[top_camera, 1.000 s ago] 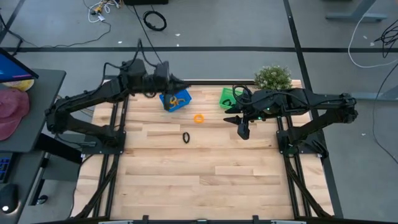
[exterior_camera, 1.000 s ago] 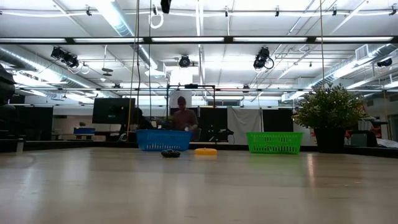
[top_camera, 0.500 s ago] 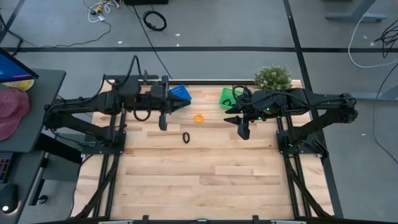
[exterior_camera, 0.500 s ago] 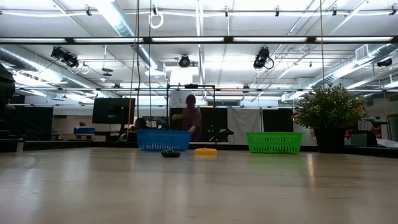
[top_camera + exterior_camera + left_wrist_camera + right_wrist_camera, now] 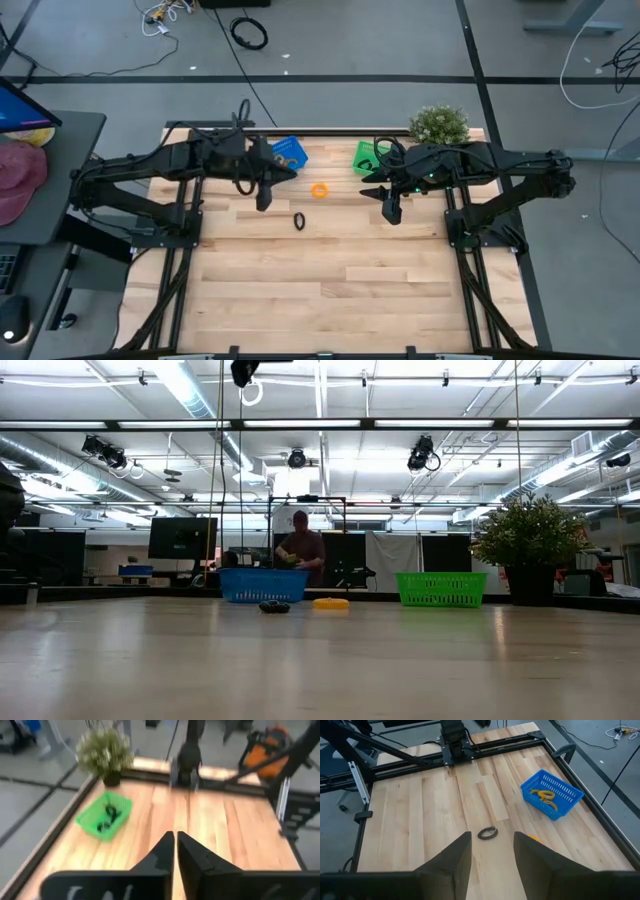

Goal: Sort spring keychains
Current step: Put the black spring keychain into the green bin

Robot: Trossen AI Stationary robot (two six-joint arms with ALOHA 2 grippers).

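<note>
No readable writing. Left tool nearly pressed together, empty, near blue basket; right tool spread above desk.

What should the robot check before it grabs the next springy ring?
1. Left gripper empty: ok, fingers nearly together, nothing between them.
2. Right gripper ready: ok, open and empty, hovering near the green basket.
3. Loose rings in the open: ok, orange ring and black ring lie apart on the table.
4. Blue basket holds orange rings only: ok.
5. Green basket holds black rings only: ok, as far as shows.
6. Left gripper over a ring: not ok, off to the side.
</note>
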